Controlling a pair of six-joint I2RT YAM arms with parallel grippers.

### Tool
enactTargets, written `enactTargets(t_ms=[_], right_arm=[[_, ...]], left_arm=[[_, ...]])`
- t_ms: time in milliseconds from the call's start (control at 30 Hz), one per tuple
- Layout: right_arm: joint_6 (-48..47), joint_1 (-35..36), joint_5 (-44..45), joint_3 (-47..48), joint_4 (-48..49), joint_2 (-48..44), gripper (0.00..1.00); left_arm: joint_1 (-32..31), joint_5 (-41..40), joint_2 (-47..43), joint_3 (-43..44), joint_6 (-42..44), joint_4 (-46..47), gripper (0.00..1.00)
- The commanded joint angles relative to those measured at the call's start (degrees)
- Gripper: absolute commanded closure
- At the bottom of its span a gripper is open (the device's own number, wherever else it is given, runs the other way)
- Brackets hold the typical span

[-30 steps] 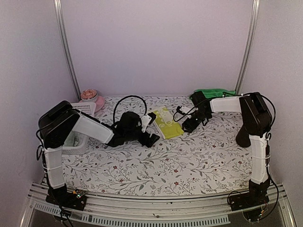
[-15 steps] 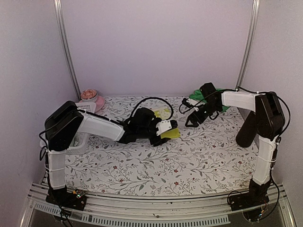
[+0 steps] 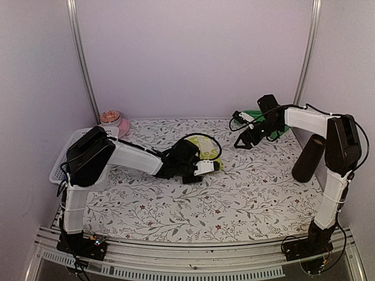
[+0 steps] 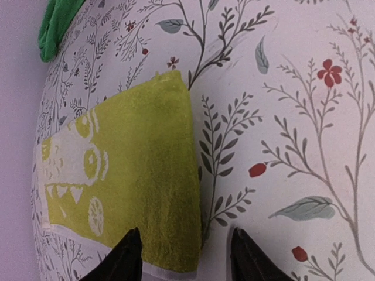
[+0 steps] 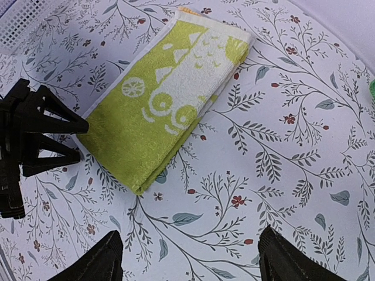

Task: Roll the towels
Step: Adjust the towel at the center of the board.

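Note:
The yellow-lime towel lies folded flat on the floral table, also in the left wrist view and the right wrist view. My left gripper is open, low at the towel's near end; its fingertips straddle the towel's corner edge, gripper centre. It also shows in the right wrist view. My right gripper is open and empty above bare table, right of the towel. The green towel lies bunched at the back right, partly hidden by the right arm, and shows in the left wrist view.
A white mesh basket stands at the left edge, also in the right wrist view. A pink bowl sits at the back left. Walls close in on three sides, with metal posts at the back corners.
My left gripper has reached right, up to the yellow-lime towel's near end. My right gripper has drawn back and right, away from that towel, toward the green towel.

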Motion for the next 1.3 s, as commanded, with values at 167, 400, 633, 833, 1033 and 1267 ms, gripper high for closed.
enactTargets(t_ms=[167, 400, 633, 833, 1033, 1267], right_arm=[[-3.6, 0.2, -3.5, -2.2, 0.1, -3.3, 0.2], [-8.4, 0.2, -4.3, -6.6, 4.4, -7.1, 0.16], [-20.5, 0.1, -6.4, -16.8, 13.5, -13.7, 0.13], [-35.4, 0.2, -14.4, -32.4, 28.2, -20.0, 0.15], [-47.2, 2.2, -18.8, -39.2, 34.4, -22.3, 0.18], [-50.4, 9.3, -11.2, -42.9, 40.2, -19.7, 0.22]], left_arm=[[-0.8, -5.9, 2.6, -0.4, 3.1, -4.5, 0.59], [-0.7, -5.2, 5.3, 1.9, 3.6, -5.5, 0.75], [-0.7, -0.6, 4.2, 1.9, 1.8, -7.5, 1.0], [0.5, 8.2, 1.0, 1.0, -2.8, -9.8, 1.0], [3.9, 21.3, -1.4, 0.7, -9.1, -12.3, 1.0], [8.0, 33.1, -1.8, 1.1, -15.6, -13.1, 1.0]])
